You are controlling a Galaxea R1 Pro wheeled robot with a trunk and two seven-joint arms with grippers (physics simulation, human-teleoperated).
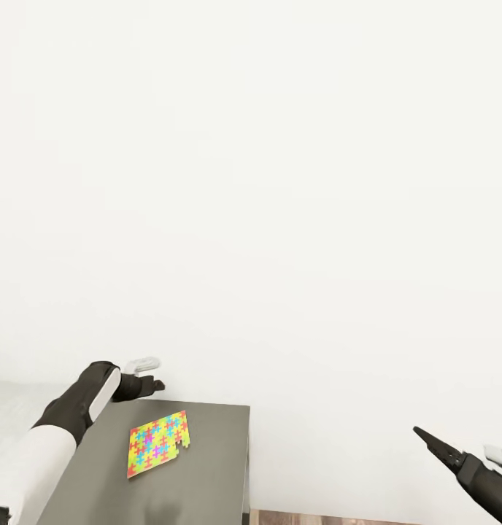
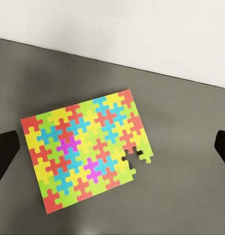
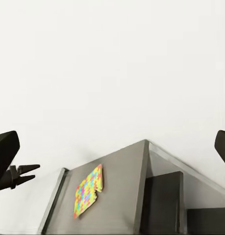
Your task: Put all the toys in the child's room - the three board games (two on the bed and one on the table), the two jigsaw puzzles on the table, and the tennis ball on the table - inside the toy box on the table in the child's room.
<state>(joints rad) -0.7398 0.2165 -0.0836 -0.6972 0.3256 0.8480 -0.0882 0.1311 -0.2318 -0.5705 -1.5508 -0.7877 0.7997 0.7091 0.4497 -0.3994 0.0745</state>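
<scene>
The white wall [image 1: 280, 182] rises directly behind the dark grey short part of the table [image 1: 214, 467], and every place here is best read from that tabletop. On it one jigsaw puzzle [image 1: 158, 442] lies flat, turned at an angle to the table's sides, its long axis running from the table's near left towards its far right, with a notch of missing pieces on the edge facing the table's right side. Bare grey surface rings the slab on all sides, so there looks to be room to come down at either long edge. The left gripper [image 1: 155, 384] hovers over the table's far left corner, just beyond the puzzle, its fingers [image 2: 4, 152] spread wide to either side of the slab in the wrist view; it is plainly the nearer. The right gripper [image 1: 426, 439] hangs well off the table's right side over the floor, its fingers [image 3: 5, 149] also spread apart and holding nothing.
</scene>
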